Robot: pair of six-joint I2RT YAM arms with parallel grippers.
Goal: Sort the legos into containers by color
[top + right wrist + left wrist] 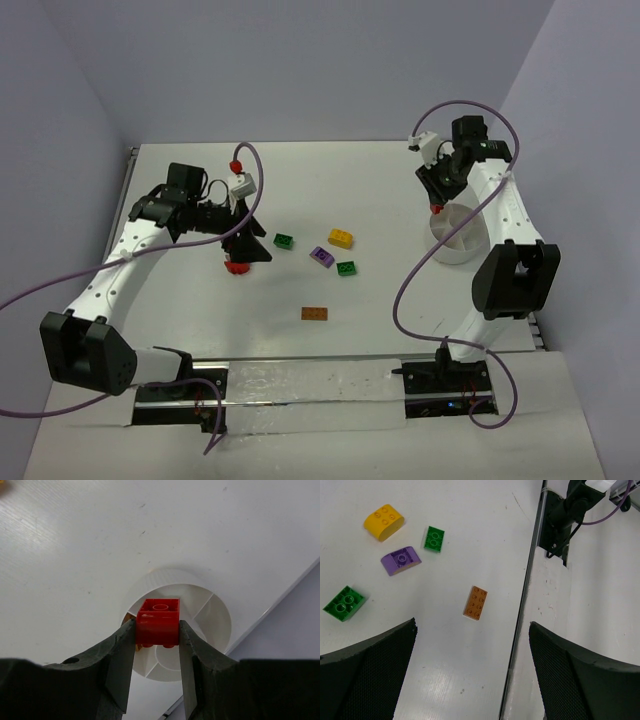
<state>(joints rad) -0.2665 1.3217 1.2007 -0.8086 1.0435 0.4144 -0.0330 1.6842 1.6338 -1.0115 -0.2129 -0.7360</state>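
Observation:
My right gripper (157,631) is shut on a red brick (159,616) and holds it just above the white divided cup (212,625). The cup stands at the table's right side (452,250), with the right gripper (438,207) over its far rim. My left gripper (250,255) is open, high over the table at mid-left, and a second red brick (235,266) lies below its tips. That brick is out of the left wrist view, where the gripper (472,626) holds nothing. On the table lie a green brick (284,240), a yellow (340,238), a purple (321,255), another green (346,268) and an orange-brown (315,313).
The table's near edge has a metal rail (524,605), with the right arm's base (559,522) beyond it. Purple cables (405,290) loop beside both arms. Walls close in the table at the left, back and right.

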